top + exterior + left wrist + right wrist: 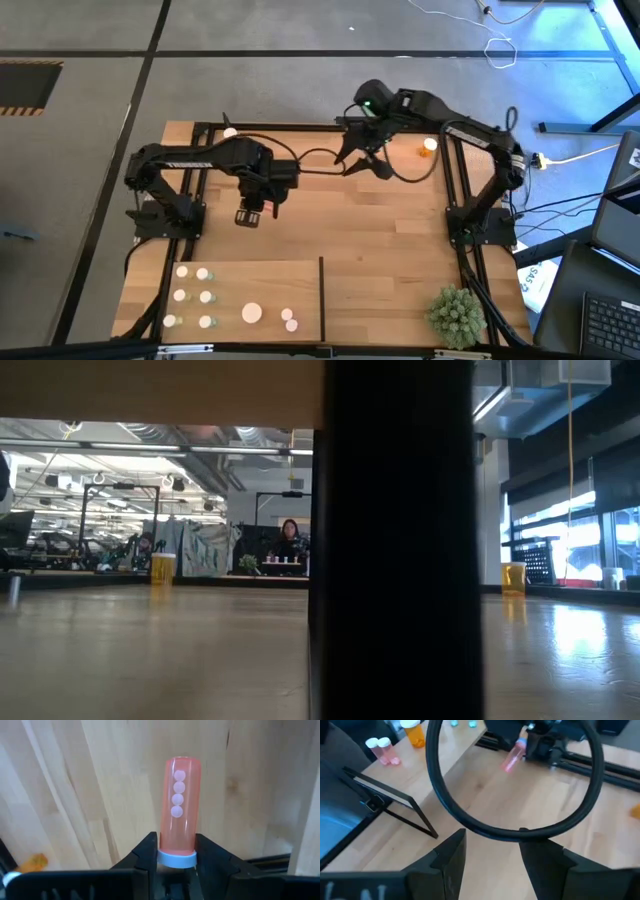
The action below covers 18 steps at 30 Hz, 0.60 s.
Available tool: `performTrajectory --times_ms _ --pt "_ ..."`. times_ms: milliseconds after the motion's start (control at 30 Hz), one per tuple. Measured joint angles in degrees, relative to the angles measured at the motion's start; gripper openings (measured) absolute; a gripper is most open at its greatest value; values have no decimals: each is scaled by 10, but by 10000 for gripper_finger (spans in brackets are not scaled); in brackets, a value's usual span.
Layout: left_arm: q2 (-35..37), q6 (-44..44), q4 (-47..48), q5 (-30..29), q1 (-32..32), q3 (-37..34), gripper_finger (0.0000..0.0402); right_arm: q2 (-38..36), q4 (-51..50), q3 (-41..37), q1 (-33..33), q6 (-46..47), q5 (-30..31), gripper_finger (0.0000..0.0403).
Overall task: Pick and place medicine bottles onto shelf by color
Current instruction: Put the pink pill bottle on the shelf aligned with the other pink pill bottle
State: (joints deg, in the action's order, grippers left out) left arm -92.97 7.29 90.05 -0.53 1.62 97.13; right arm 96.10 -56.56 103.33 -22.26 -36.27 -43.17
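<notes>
Medicine bottles (205,297) are being grouped on the shelf's (270,275) left side, while a pink bottle (180,810) is being clamped cap-first by the left gripper (176,862) for carrying, the right gripper's (492,852) fingers parted, empty.

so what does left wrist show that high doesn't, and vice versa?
Only left wrist: the left tool is shut on a pink bottle at its cap end, four pale round pills stacked inside, the bottle sticking straight out past the fingers.

Only high: the shelf with bottles standing left of its dark divider, an orange bottle at the far edge near the right tool, which holds nothing, and the plant ball.

Both: the left tool over bare wooden tabletop.
</notes>
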Motion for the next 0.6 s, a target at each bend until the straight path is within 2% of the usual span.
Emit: performTrajectory --times_ms 167,600 --pt "-31 17 -2 -4 2 38 90 -58 -23 0 1 0 3 184" --pt "-51 5 -1 -5 3 41 90 -188 -120 0 8 0 -3 184"
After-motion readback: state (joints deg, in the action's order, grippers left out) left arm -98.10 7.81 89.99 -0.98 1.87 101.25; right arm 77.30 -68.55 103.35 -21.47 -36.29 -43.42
